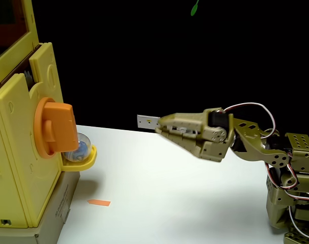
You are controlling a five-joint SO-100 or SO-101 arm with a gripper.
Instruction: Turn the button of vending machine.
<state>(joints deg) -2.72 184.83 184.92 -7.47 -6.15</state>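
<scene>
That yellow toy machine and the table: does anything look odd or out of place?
A clear capsule sits uncollected in the little yellow tray under the orange knob, and a loose orange scrap lies on the white table. Nothing looks damaged.

Your olive-green arm [256, 145] reaches leftward from its base at the right in the fixed view, roughly horizontal. Gripper [157, 125] fingers pressed together, gripping a thin white plate, pointing left.

Backdrop: you have flat black across the upper half of the frame. Tabletop [185, 193]: white, matte, evenly lit, filling the lower frame. Small green mark [194, 8] at top centre. Orange tape strip [99, 203] at lower left on the white.
</scene>
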